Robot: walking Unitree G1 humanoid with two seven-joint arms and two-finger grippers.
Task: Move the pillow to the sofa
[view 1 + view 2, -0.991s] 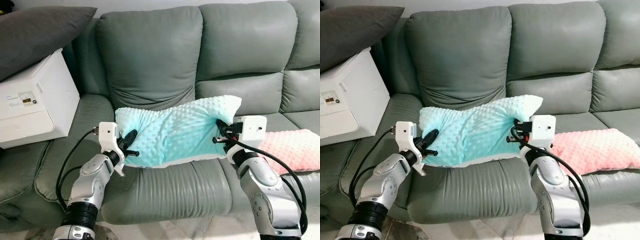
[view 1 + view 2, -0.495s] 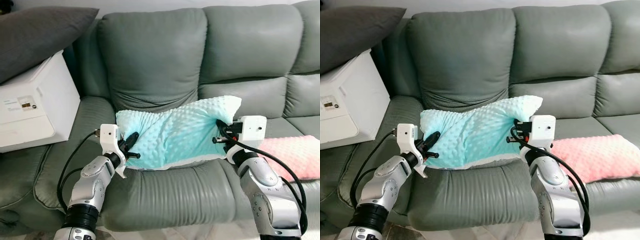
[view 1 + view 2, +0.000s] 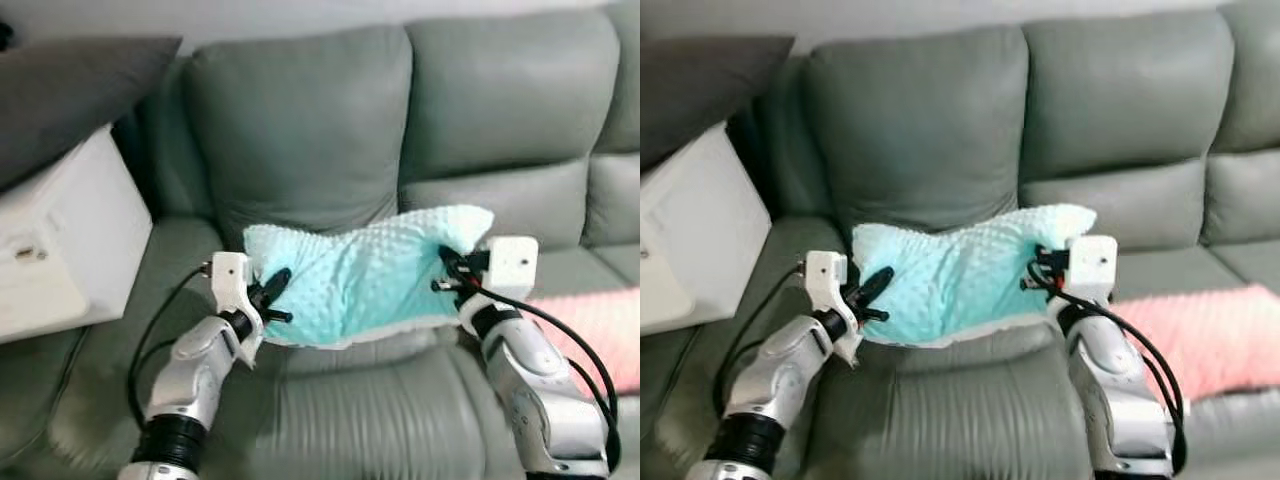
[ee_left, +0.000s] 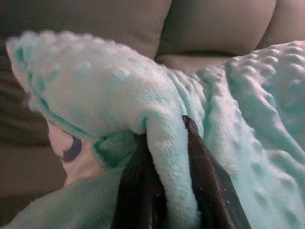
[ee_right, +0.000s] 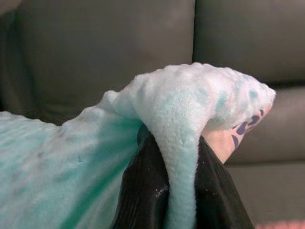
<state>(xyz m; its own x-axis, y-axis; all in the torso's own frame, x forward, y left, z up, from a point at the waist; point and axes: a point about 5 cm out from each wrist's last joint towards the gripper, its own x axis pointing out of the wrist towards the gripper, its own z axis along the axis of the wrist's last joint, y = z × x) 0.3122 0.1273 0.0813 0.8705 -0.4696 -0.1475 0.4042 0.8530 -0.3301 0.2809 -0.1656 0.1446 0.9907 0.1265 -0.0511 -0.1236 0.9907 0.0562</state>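
Note:
A mint-green dotted pillow hangs between my two arms, over the seat of the grey-green sofa. My left gripper is shut on the pillow's left edge, and a fold of fabric is pinched between its black fingers. My right gripper is shut on the pillow's right corner, with the plush bunched over its fingers. The pillow sags in the middle, and its lower edge is close above the seat cushion.
A pink dotted pillow lies on the seat to the right. A white box stands on the left end of the sofa under a dark grey cushion. The backrests rise just behind the pillow.
The view has come closer to the sofa and is blurred. Both grippers keep their hold, and the pillow has moved further in over the seat.

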